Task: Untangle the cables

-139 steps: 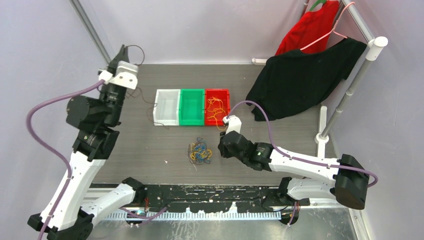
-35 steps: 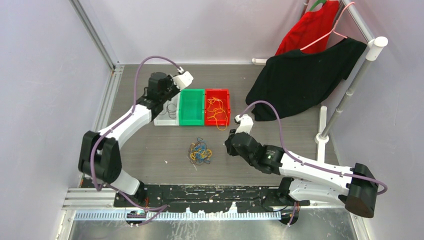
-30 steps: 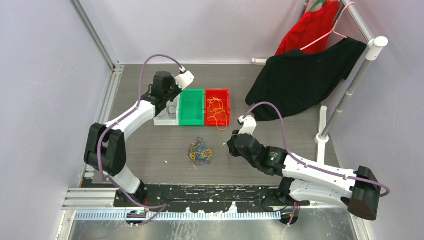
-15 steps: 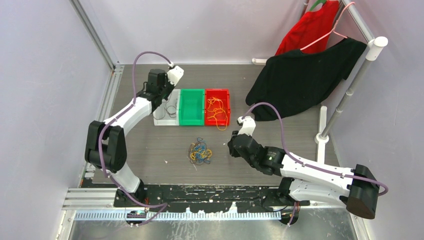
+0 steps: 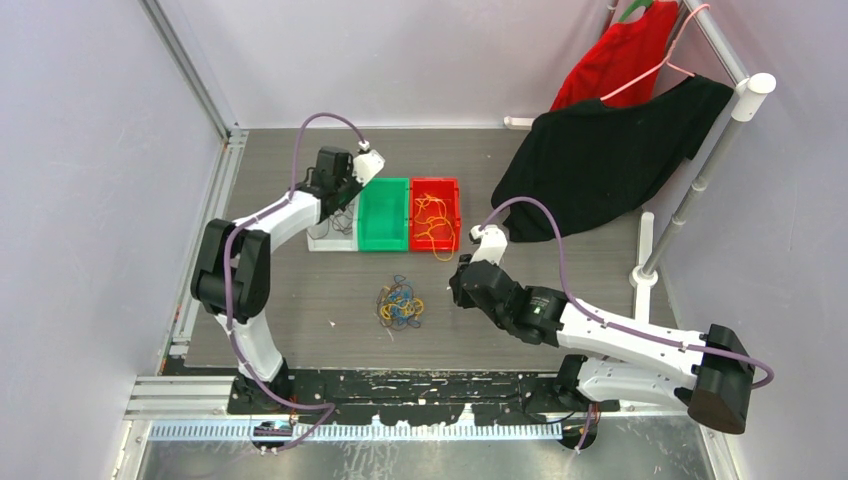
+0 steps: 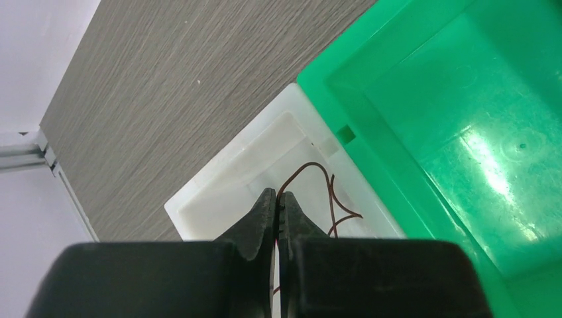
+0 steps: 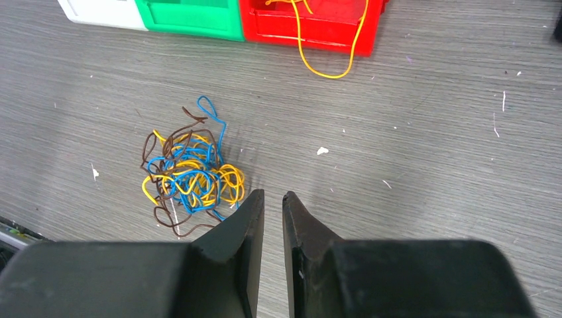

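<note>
A tangle of thin blue, orange-yellow and brown cables lies on the table in front of the bins, and shows left of centre in the right wrist view. My left gripper hangs over the white bin, shut on a brown cable that loops down into that bin. In the top view the left gripper is at the white bin's back half. My right gripper hovers low just right of the tangle, its jaws slightly apart with nothing between them.
A green bin and a red bin stand in a row with the white one. Orange-yellow cables fill the red bin, and one loop hangs over its front wall. Black and red garments hang on a rack at the back right.
The left arm has swung from high at the far left to the white bin with the brown cable, then shifted slightly right. The right wrist moved slightly back and up.
</note>
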`<state>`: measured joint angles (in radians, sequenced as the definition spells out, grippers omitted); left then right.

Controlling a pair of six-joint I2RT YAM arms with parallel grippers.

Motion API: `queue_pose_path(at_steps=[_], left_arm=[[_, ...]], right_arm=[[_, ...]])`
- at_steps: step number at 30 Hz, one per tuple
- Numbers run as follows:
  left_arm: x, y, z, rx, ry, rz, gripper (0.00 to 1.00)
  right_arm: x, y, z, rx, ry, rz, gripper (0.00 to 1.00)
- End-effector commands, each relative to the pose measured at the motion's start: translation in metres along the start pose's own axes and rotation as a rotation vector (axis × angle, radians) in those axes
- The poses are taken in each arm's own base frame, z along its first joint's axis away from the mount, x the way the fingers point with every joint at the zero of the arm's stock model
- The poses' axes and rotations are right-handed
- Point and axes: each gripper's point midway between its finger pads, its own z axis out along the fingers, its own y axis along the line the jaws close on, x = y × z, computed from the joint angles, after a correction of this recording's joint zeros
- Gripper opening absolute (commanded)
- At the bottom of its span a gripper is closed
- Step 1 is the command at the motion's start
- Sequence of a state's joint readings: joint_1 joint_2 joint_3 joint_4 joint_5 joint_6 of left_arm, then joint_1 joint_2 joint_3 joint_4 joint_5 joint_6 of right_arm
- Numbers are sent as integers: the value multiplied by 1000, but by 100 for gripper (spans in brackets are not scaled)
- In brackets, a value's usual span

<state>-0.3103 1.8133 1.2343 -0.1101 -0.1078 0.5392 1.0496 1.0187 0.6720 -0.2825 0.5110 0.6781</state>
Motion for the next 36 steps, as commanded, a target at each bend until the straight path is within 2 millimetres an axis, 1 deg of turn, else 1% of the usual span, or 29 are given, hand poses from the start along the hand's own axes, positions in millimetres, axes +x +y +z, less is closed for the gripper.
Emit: queue_pose_path(at_steps=[1,3,4,7,9,11,14,15,17,19,21,23,24,25,26,28,29,32,36], left_arm=[[-27,14,2,-19,-62,24,6],[-28,14,4,-13,-49,11,17],[-29,15,5,-8,-41,4,25],[-32,16,-1,5,-38,16,46],[-34,16,-6,24,-36,35,54],[-38,17,-16,60,-32,28,60],[-46,20,-38,118,-20,42,62],[-50,24,-48,121,-26,41,63],[-51,31,-66,146,-35,17,63],[-43,33,-85,194,-28,-30,62],[-30,32,-107,244,-12,-89,60],[-11,30,-124,280,-3,-144,55],[0,26,-129,286,4,-162,52],[18,17,-131,294,24,-173,50],[30,12,-133,292,30,-171,48],[49,6,-135,267,37,-180,43],[54,3,-135,263,37,-199,41],[65,2,-131,245,54,-321,41],[64,18,-121,195,43,-519,40]], right_arm=[[-26,11,-5,-23,-62,26,22],[-27,11,-6,-23,-65,30,22],[-28,11,-6,-23,-66,31,22],[-30,12,-7,-24,-68,31,22],[-32,13,-8,-24,-69,26,22],[-34,14,-8,-22,-67,16,22],[-37,14,-10,-22,-68,8,22],[-38,15,-10,-25,-70,7,22],[-40,16,-11,-27,-72,6,22],[-39,17,-11,-30,-67,2,22],[-39,17,-11,-32,-65,-2,22],[-38,16,-11,-32,-63,-4,22],[-37,16,-10,-35,-63,-2,22],[-36,16,-10,-36,-62,-3,22],[-36,17,-10,-40,-62,-1,22],[-34,18,-8,-43,-57,-4,22],[-34,19,-7,-46,-53,-4,22],[-32,21,-6,-52,-44,-6,22],[-33,24,-7,-66,-42,0,22]])
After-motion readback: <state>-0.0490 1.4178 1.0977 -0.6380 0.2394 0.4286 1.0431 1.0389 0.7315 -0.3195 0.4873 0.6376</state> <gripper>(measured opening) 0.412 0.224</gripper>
